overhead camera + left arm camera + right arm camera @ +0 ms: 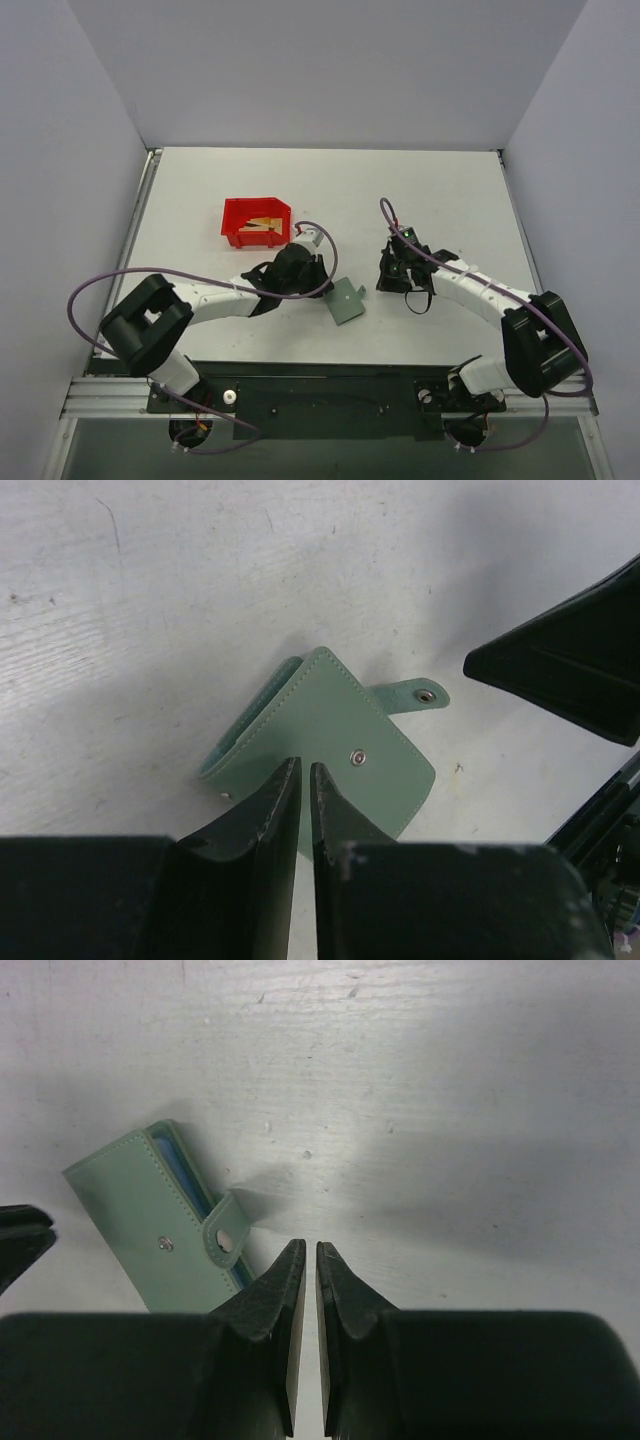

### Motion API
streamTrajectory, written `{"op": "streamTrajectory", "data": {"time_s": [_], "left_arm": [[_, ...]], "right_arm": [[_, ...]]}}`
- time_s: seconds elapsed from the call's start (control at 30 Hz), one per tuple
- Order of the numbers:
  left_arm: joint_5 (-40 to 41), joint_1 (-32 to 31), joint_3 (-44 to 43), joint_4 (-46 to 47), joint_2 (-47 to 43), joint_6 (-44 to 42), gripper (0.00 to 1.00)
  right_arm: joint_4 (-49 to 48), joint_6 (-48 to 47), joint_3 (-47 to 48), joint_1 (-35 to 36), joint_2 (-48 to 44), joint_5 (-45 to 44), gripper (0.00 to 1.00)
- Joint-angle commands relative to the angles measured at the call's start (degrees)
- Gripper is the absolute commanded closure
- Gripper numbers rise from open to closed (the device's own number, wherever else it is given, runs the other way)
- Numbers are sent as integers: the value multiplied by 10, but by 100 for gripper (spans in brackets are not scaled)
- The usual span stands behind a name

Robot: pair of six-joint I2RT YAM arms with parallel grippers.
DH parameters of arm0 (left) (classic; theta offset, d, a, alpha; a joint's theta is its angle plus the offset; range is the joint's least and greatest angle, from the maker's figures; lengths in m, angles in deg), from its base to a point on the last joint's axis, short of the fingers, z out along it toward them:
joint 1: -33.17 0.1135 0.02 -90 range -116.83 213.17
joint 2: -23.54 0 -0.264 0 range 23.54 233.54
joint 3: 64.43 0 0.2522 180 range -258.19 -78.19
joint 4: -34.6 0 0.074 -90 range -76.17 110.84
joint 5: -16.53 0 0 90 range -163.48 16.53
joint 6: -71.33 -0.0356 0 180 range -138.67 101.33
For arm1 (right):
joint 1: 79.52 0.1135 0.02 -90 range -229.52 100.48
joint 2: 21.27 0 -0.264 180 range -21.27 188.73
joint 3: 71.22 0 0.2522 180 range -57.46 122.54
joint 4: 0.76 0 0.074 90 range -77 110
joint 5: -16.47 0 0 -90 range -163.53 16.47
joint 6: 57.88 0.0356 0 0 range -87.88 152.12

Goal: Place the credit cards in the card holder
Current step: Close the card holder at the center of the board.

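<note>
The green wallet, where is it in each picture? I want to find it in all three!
Top external: the card holder lies low in the middle, between the two arms.
Left wrist: the card holder is in the centre, folded, with its tab sticking out to the right.
Right wrist: the card holder is at the left side, halfway down, with its blue inside peeking out.
Shared landmark: the white table lies under it in every view.

The card holder (347,302) lies on the table (450,190) near the frame's centre. Up-left of it sits the bin (240,238), with the credit cards (265,225) inside.
</note>
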Motion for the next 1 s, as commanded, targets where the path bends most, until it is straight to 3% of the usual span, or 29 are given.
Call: {"op": "streamTrajectory", "data": {"time_s": [0.0,0.73,0.97], "left_arm": [[-27,-9,-54,49,47,0,82],[-55,-27,-53,15,81,11,99],[-60,-28,-47,11,86,8,100]], "right_arm": [[-29,-7,2,-8,24,59,94],[-42,-41,35,-17,60,144,89],[-56,-38,37,-17,72,182,88]]}}
